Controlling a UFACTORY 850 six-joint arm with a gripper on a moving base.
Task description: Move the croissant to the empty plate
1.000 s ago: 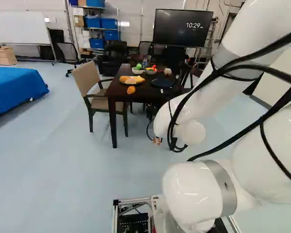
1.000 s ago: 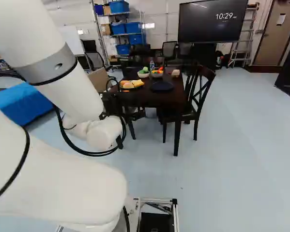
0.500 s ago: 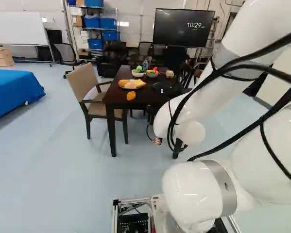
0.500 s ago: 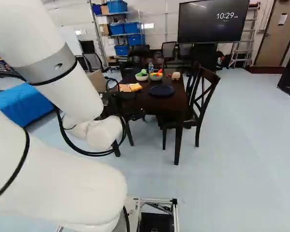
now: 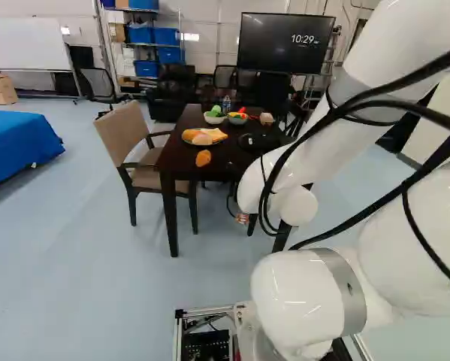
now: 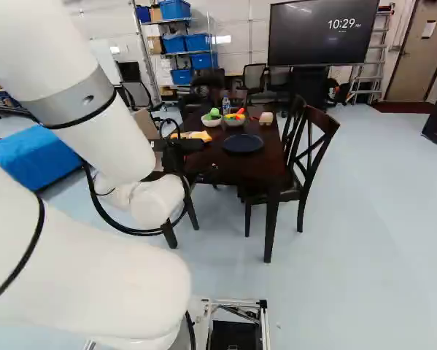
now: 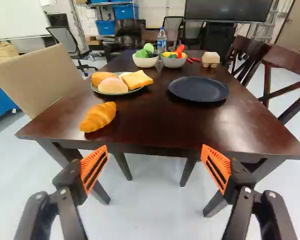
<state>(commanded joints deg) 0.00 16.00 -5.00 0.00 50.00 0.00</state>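
My gripper (image 6: 173, 157), partly hidden by the arm in the right base view, is level with the table's near side. In the wrist view the gripper (image 7: 155, 162) stands open, nothing between its orange pads. Ahead of it and toward its left finger lies the croissant (image 7: 98, 117), on the bare wood close to the table's near edge; the left base view shows the croissant (image 5: 203, 158) too. The empty plate (image 7: 198, 89), dark and round, lies farther back, ahead of the right finger; it is also the dark plate (image 6: 243, 143) in the right base view.
On the dark table (image 7: 160, 115) another plate (image 7: 134, 91) holds bread. Behind it stand two bowls (image 7: 146, 62) (image 7: 174, 62), a bottle (image 7: 162, 41) and a small carton (image 7: 210, 59). A beige chair (image 5: 121, 137) flanks the table on one side, dark wooden chairs (image 6: 316, 157) on the other.
The base has moved forward, so the table and chairs appear nearer and lower in both base views. The arm holds its pose against its lowest joint.
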